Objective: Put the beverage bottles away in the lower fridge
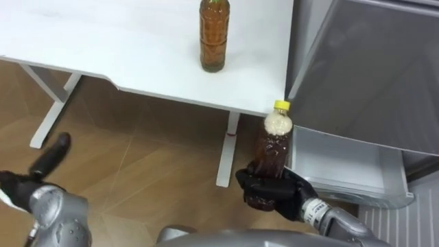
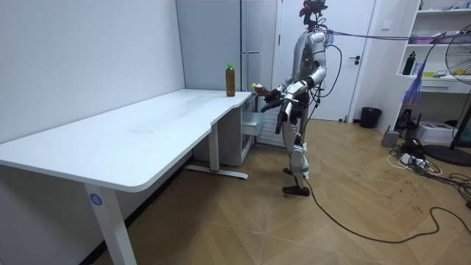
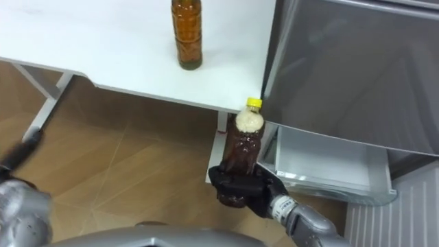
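text: none can be read | numbers: none | sticker (image 2: 94, 197): small, blue, round, on the table leg (image 2: 107, 224), marks too small to tell

At five o'clock the right robot hand (image 1: 280, 191) grips an upright, yellow-capped plastic bottle of dark brown drink (image 1: 276, 145), beside the grey fridge's (image 1: 370, 68) open white drawer (image 1: 337, 162) at three o'clock. A tall amber bottle (image 1: 213, 38) stands on the white surface (image 1: 116, 48) at twelve o'clock.
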